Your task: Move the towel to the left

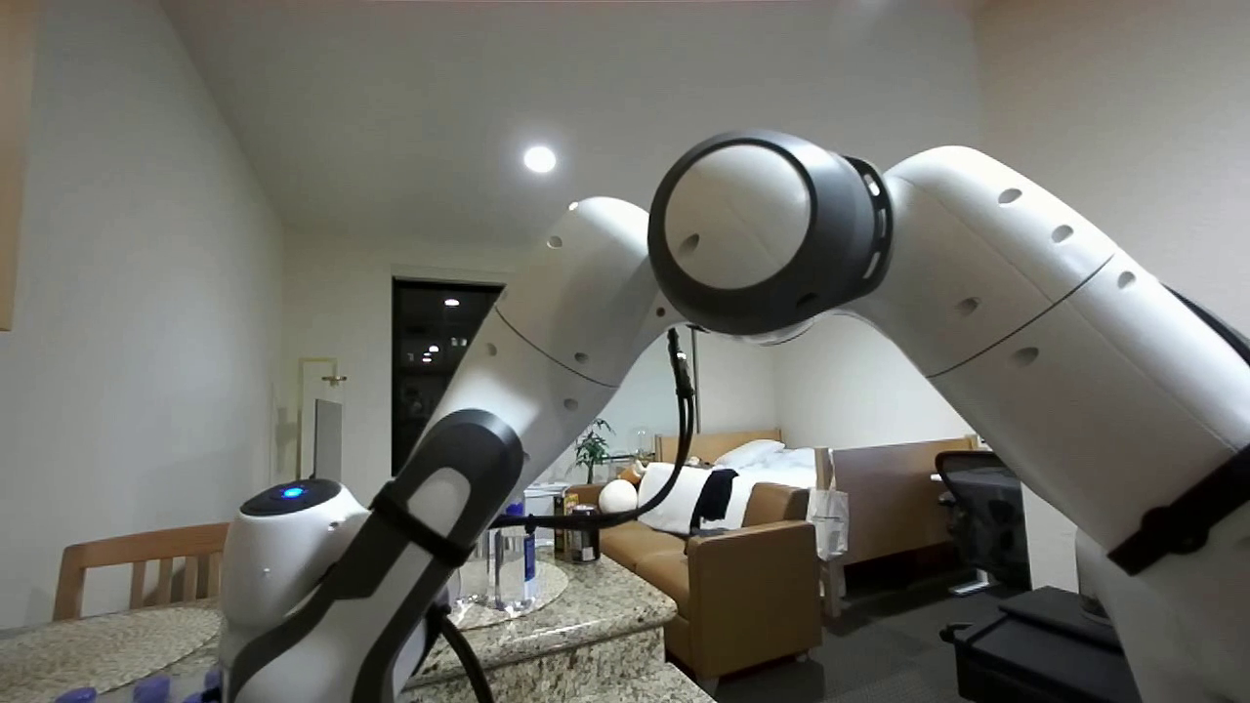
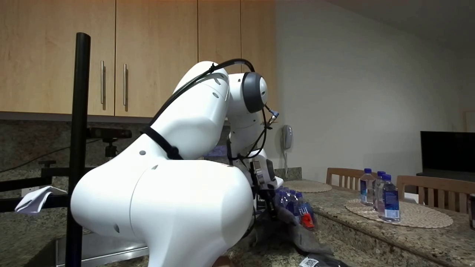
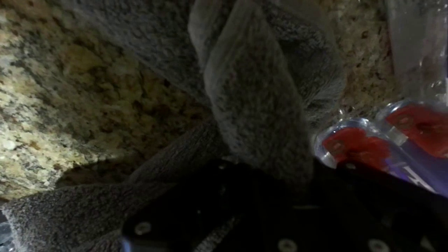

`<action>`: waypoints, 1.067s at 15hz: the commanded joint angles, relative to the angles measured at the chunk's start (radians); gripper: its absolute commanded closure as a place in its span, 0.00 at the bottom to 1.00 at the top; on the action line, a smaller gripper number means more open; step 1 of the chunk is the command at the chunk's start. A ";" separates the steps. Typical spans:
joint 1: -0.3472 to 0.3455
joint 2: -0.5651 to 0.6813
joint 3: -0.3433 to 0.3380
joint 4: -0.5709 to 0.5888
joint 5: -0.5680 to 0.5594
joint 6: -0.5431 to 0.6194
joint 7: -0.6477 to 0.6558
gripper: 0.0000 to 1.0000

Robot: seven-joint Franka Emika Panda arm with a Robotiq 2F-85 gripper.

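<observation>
The grey towel lies bunched on the granite counter in the wrist view, with a raised fold running between the dark fingers of my gripper. The fingers are closed around this fold; their tips are dark and hard to make out. Another part of the towel spreads to the lower left of the wrist view. In an exterior view the towel hangs and drapes below my gripper, partly hidden behind the arm. In an exterior view only the arm shows; the gripper and towel are out of view.
Bottles with red and blue labels lie or stand close right of the gripper in the wrist view. Blue-capped bottles stand behind the towel. A raised granite ledge bears more bottles. A dark packet lies in front.
</observation>
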 commanded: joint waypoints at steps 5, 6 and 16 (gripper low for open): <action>-0.005 0.014 -0.005 0.041 0.039 -0.021 0.003 0.92; -0.006 0.013 -0.004 0.040 0.041 -0.023 0.002 0.66; 0.009 -0.013 -0.023 0.025 0.029 -0.032 0.014 0.09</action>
